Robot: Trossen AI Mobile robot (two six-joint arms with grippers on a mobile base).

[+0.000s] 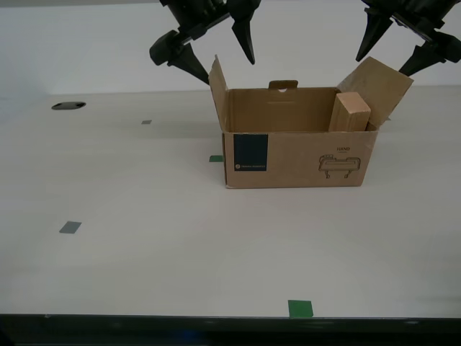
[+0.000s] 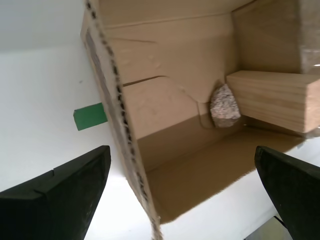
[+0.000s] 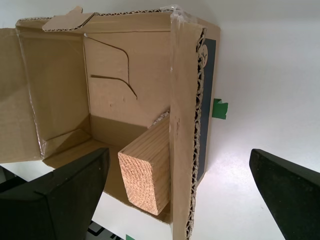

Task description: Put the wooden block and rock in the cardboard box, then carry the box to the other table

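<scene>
1. The cardboard box (image 1: 299, 148) sits on the cream tabletop (image 1: 180, 245), flaps up, with the navy label and the little line drawing facing the exterior camera.
2. The wooden block (image 1: 349, 112) is inside, standing on end and tilted at the end of the box toward the exterior view's right, its top poking above the rim.
3. The rock (image 2: 224, 106) is in there too, down on the box floor against an inner wall, just beside the block.
4. My first gripper (image 3: 185, 200) hovers over the block end, fingers spread wide, holding nothing.
5. My second gripper (image 2: 190, 192) hangs over the other end, also spread and empty.
6. Green tape bits (image 1: 300, 308) and grey ones (image 1: 70, 228) dot the tabletop.
</scene>
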